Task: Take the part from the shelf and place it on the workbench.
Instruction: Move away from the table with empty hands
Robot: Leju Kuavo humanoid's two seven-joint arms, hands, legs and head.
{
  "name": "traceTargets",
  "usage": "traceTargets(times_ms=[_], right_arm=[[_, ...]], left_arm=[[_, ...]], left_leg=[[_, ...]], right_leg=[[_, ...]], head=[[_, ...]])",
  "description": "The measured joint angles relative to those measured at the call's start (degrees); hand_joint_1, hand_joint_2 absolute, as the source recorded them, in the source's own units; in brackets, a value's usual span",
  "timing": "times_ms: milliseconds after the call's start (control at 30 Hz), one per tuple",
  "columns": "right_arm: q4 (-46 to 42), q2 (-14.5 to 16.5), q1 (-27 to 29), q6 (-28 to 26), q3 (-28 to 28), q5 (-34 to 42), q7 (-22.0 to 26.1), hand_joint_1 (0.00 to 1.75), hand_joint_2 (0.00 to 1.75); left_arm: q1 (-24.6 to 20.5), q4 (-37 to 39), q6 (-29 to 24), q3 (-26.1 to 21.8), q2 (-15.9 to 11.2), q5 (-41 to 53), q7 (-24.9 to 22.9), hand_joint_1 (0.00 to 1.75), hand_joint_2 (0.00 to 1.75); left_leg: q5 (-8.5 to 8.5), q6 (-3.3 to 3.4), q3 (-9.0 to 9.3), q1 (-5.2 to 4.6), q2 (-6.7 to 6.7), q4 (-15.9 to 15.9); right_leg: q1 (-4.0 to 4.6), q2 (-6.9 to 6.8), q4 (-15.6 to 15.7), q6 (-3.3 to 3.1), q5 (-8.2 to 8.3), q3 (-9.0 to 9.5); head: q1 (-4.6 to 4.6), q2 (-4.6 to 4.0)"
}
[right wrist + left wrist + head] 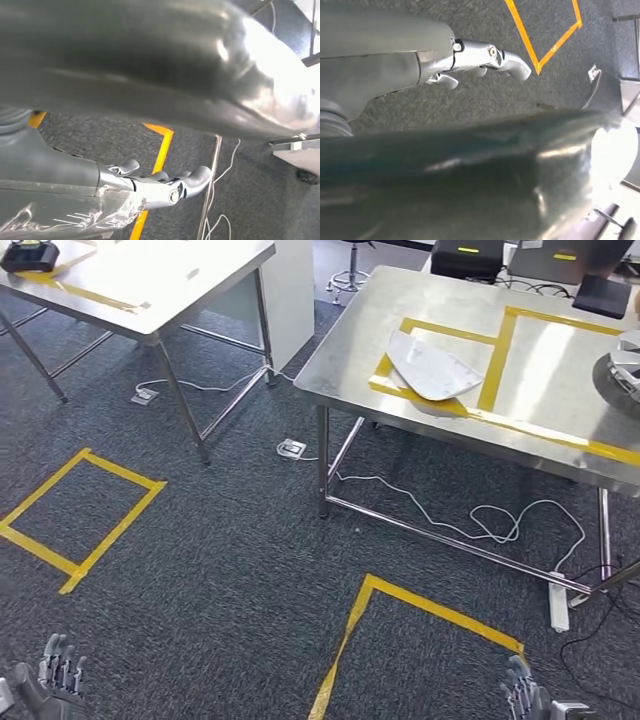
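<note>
Left hand [53, 680] hangs at seven o'clock over carpet, fingers apart, holding nothing. White part [430, 367] lies on the workbench [355, 340] at one o'clock, inside yellow tape. Right hand [524, 695] at five o'clock, fingers loosely apart, holding nothing.

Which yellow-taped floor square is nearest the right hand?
The yellow tape square on the carpet before the steel workbench, beside the right hand; the other square lies far left.

A flat, pale grey part [430, 367] with a curved outline lies on the steel counter [355, 350], overlapping the corner of a yellow tape rectangle [494, 370].
</note>
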State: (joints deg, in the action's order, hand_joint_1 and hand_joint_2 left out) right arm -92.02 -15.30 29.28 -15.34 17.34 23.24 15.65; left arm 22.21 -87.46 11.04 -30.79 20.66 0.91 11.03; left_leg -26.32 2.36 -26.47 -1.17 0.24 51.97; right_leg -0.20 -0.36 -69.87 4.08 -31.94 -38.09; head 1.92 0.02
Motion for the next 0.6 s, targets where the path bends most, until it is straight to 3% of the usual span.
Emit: traceTargets(times_ms=[33,67,133,200,267,333,400,467,533,567,600], right_arm=[[0.2,0.5,-0.1,0.6,-0.7,-0.6,0.1,0.00,0.00],[0.3,0.9,-0.3,1.3,-1.4,-1.4,0.1,0.00,0.00],[0.4,1.8,-1.1,2.4,-2.7,-3.2,-0.1,0.00,0.00],[0.5,2.5,-2.3,3.0,-3.5,-4.3,-0.6,0.00,0.00],[0.5,3.0,-3.0,3.1,-3.9,-4.9,-0.9,0.00,0.00],[0.6,3.4,-3.3,3.1,-4.1,-5.3,-1.4,0.00,0.00],[0.8,3.6,-3.6,2.8,-4.4,-5.2,-2.1,0.00,0.00],[1.0,3.8,-3.6,2.5,-4.7,-5.2,-2.5,0.00,0.00],[1.6,3.9,-3.6,2.0,-4.9,-6.1,-2.6,0.00,0.00],[1.8,3.9,-3.7,1.7,-4.9,-6.7,-2.6,0.00,0.00],[2.1,3.9,-3.8,1.5,-4.9,-7.1,-2.6,0.00,0.00]], left_arm=[[0.0,-0.3,0.8,0.4,0.0,-0.6,0.0,0.00,0.00],[-0.1,-0.6,1.4,0.8,0.0,-1.1,0.0,0.00,0.00],[-0.5,-1.0,1.6,2.2,-0.3,-1.4,0.5,0.00,0.00],[-1.2,-1.2,0.6,4.4,-0.8,-1.5,1.2,0.00,0.00],[-1.8,-1.3,-0.7,6.3,-1.4,-1.2,2.0,0.00,0.00],[-1.8,-1.3,-3.5,8.0,-2.3,1.2,3.8,0.00,0.00],[-1.6,-1.3,-7.8,10.5,-3.7,4.7,6.3,0.00,0.00],[-1.8,-1.3,-11.3,13.7,-5.4,5.4,7.6,0.00,0.00],[-1.8,-1.1,-13.6,16.8,-7.3,3.8,7.6,0.00,0.00],[-1.7,-1.0,-14.6,18.1,-8.1,3.0,7.5,0.00,0.00],[-1.6,-1.0,-15.3,19.3,-8.8,2.2,7.4,0.00,0.00]], left_leg=[[0.46,-0.04,-0.54,0.01,-0.74,0.1],[0.87,-0.14,-1.00,0.04,-1.46,0.2],[1.53,-0.53,-1.77,0.24,-2.97,0.5],[1.89,-1.08,-2.72,0.30,-4.36,1.4],[2.28,-1.69,-3.81,0.32,-5.57,2.1],[2.73,-2.37,-4.72,0.52,-6.57,2.4],[1.14,-3.02,-6.32,0.52,-4.97,4.8],[-3.01,-3.58,-9.66,0.56,-2.02,11.7],[-5.97,-3.89,-12.72,0.80,-0.96,18.7],[-5.93,-3.89,-12.96,0.87,-0.85,19.7],[-4.82,-3.79,-11.97,0.89,-0.70,18.4]], right_leg=[[-0.02,0.23,-2.4,0.05,-1.01,-0.50],[-0.08,0.30,-2.4,0.09,-0.86,0.10],[-0.43,1.11,4.3,0.28,2.10,4.74],[-0.86,3.72,12.3,0.46,4.01,9.51],[-0.87,4.79,14.7,-0.09,3.92,10.68],[-0.78,3.32,14.3,-1.13,4.31,10.25],[-0.84,1.94,14.3,-1.96,4.80,9.82],[-0.70,0.35,14.3,-2.45,5.12,9.27],[-0.48,-1.39,14.3,-2.63,5.32,8.79],[-0.40,-2.16,14.3,-2.65,5.40,8.64],[-0.33,-2.90,14.2,-2.64,5.46,8.56]], head=[[0.01,0.00],[0.02,0.00],[0.04,0.00],[0.03,0.00],[0.06,0.00],[0.08,0.00],[0.36,0.00],[0.78,0.00],[0.88,0.00],[0.89,0.00],[0.88,0.00]])
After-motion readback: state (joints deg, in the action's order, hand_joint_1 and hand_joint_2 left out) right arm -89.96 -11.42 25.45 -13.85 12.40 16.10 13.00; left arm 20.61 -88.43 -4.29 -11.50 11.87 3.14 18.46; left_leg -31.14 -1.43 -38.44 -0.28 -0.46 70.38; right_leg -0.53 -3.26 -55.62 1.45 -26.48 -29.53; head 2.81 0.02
